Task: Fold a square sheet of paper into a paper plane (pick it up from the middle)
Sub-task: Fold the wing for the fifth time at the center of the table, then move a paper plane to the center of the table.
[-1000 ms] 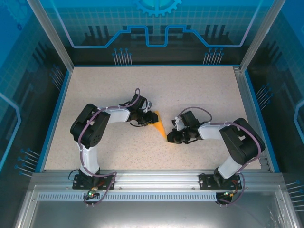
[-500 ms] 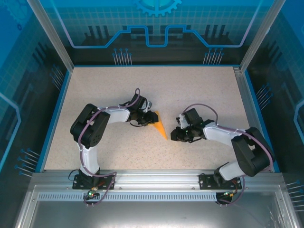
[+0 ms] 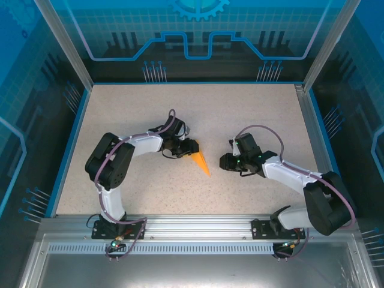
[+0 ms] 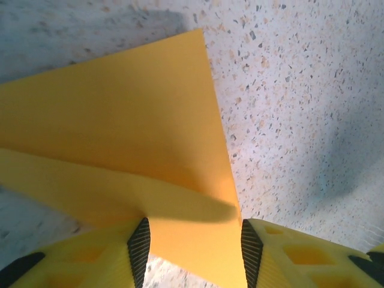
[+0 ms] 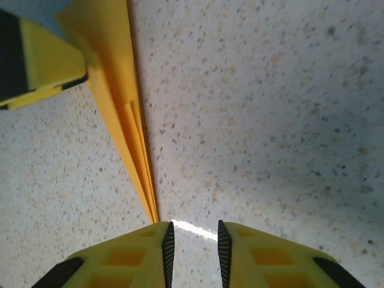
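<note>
Paper plane (image 3: 201, 163) lies flat on the counter (image 3: 252, 114), mid-scene between the two arms, tip pointing near-right. Left jaws are parted, straddling its wide far-left end. I think the pads (image 4: 139, 249) just brush its edges, but that's hard to call from the wrist view. Right jaws are cracked slightly, empty, just right of the tip.

paper plane (image 3: 201, 164) on table (image 3: 252, 108), between left gripper (image 3: 191, 148) and right gripper (image 3: 222, 162)
</note>
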Robot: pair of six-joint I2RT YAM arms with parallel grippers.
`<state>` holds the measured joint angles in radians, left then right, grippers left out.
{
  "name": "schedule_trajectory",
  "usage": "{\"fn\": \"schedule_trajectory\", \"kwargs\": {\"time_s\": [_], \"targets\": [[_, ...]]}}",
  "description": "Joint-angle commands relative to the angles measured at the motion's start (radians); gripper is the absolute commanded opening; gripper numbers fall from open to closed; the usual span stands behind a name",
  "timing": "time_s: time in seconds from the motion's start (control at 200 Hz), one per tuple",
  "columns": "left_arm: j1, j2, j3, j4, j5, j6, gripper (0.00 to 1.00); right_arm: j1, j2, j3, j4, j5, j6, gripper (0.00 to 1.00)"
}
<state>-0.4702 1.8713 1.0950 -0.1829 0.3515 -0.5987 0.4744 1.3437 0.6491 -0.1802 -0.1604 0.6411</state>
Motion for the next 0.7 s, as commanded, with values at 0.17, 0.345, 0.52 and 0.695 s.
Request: {"fn": "schedule_trajectory", "kwargs": {"time_s": [0.17,0.345,0.52,0.695], "targets": [[-0.034,-0.153,0.062,-0.210,-0.148,-0.001,0.56,-0.055,0.041,-0.008,0.187,-0.188,0.020,0.29],[-0.050,-0.203,0.040,-0.216,-0.177,-0.031,0.62,-0.031,0.171,0.074,0.200,-0.273,0.018,0.31],[-0.105,-0.141,0.166,-0.447,-0.298,-0.142,0.70,-0.020,0.233,0.112,0.166,-0.207,0.031,0.32],[-0.168,-0.002,0.324,-0.605,-0.377,-0.225,0.73,-0.017,0.233,0.108,0.160,-0.185,0.038,0.32]]}}
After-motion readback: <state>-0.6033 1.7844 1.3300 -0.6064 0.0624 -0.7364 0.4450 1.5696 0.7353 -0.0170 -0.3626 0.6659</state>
